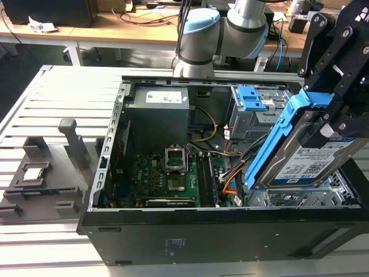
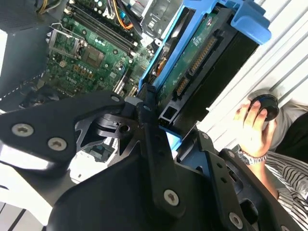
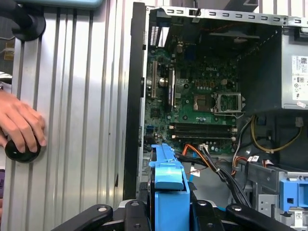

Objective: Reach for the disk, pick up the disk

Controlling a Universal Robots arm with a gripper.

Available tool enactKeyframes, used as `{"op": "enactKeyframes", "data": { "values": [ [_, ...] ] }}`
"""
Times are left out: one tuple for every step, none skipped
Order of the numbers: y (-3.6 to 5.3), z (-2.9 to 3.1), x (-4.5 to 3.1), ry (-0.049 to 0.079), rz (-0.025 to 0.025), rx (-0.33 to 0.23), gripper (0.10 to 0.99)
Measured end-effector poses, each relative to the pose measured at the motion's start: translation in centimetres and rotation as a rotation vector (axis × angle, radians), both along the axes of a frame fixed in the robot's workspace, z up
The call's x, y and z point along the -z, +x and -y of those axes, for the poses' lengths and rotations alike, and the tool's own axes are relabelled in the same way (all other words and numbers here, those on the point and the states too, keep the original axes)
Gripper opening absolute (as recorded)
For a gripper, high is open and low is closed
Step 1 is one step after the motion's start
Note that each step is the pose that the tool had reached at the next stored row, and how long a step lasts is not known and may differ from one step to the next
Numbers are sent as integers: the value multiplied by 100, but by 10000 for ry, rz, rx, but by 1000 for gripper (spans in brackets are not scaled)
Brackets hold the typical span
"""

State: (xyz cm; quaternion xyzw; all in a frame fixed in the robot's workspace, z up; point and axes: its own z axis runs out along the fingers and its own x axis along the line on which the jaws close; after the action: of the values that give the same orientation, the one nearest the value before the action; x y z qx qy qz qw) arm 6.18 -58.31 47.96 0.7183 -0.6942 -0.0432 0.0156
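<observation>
Clamped in the black robot gripper (image 1: 337, 124): the disk (image 1: 308, 161), a flat rectangular silver metal hard drive with a white and blue label and a blue plastic side bracket. Held tilted, lifted above the metal drive cage (image 1: 300, 196) at the exterior view's right end of the open black computer case (image 1: 230, 242). In the second wrist view, black fingers (image 2: 149, 110) pressed against the bracket edges of the disk (image 2: 202, 53), green circuit board side showing. In the first wrist view, blue bracket (image 3: 168, 183) squeezed between the finger links.

Further in, lying flat on the case floor: green motherboard (image 1: 173, 179) with open processor socket (image 1: 176, 158), then grey power supply box (image 1: 158, 115). Beside the case on the slatted metal table (image 1: 52, 98), a grey fixture (image 1: 46, 173). On the table in the first wrist view, a person's hand (image 3: 21, 126) over a black knob (image 3: 20, 153).
</observation>
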Motion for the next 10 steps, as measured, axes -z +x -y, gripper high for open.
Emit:
{"op": "enactKeyframes", "data": {
  "values": [
    [19, -33, 10, 2, -6, 0, 365],
    [44, -71, 20, -1, -13, 0, 365],
    [59, -91, 25, 1, -16, 1, 365],
    [76, -112, 29, 1, -20, 0, 365],
    [103, -142, 35, 0, -26, 1, 365],
    [119, -163, 39, -1, -29, 0, 365],
    [137, -188, 45, 0, -33, 0, 365],
    [167, -227, 53, 0, -40, 0, 365],
    [197, -265, 61, -1, -48, -1, 365],
    [225, -296, 69, -1, -56, 0, 365]
  ]
}}
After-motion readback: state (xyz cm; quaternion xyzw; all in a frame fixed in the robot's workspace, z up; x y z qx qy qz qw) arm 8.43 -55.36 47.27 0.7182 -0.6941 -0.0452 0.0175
